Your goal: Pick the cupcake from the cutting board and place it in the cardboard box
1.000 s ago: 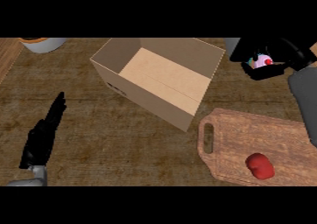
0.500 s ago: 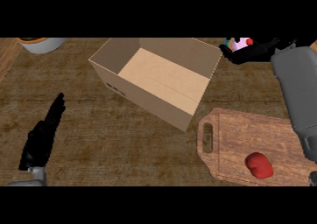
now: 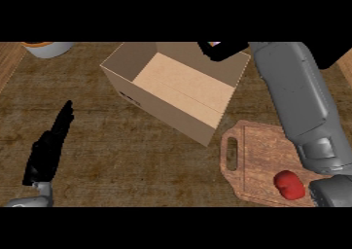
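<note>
My right hand [image 3: 223,49] has its fingers curled round the cupcake [image 3: 214,44], above the cardboard box [image 3: 180,85] far rim. Pick done; release remains. Left hand [image 3: 48,148] rests straight-fingered.

Matt cardboard box [image 3: 180,86]; grainy wooden cutting board [image 3: 259,155].

Wooden counter [image 3: 121,160], cardboard box [image 3: 183,85], cutting board [image 3: 261,160], cup [image 3: 48,47]

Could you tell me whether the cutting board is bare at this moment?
No, a red object lies on the cutting board, near its lower right corner beside the robot's grey right forearm.
</note>
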`<state>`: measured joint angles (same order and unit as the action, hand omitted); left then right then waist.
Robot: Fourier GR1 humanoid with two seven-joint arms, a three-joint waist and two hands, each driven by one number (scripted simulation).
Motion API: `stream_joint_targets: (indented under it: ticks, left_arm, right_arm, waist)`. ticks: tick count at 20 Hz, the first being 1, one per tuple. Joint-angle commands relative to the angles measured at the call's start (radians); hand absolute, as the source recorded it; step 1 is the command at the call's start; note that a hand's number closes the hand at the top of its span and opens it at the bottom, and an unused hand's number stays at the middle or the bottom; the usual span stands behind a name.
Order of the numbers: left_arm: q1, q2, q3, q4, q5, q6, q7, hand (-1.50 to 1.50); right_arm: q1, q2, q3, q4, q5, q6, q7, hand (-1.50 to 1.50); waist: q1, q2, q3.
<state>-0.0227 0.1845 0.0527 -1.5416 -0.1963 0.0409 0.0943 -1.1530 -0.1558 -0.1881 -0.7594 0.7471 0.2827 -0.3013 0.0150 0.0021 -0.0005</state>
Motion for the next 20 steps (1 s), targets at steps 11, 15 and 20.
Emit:
stream_joint_targets:
  ticks: [11,15,20]
  left_arm:
    - [0.037,0.018,0.008,-0.053,0.01,-0.04,-0.003,0.0]
    - [0.005,-0.009,-0.02,-0.036,-0.006,-0.03,0.002,0.0]
    - [-0.036,-0.002,-0.01,0.022,-0.021,-0.025,-0.024,0.0]
  right_arm:
    - [-0.121,0.141,0.078,0.373,0.112,-0.185,0.075,1.5]
    - [-0.146,0.155,0.064,0.481,0.06,-0.257,0.113,-1.5]
    - [-0.147,0.156,0.048,0.539,0.008,-0.31,0.043,-1.5]
  waist:
    - [0.027,0.01,0.0]
    - [0.044,0.016,0.0]
    - [0.053,0.023,0.0]
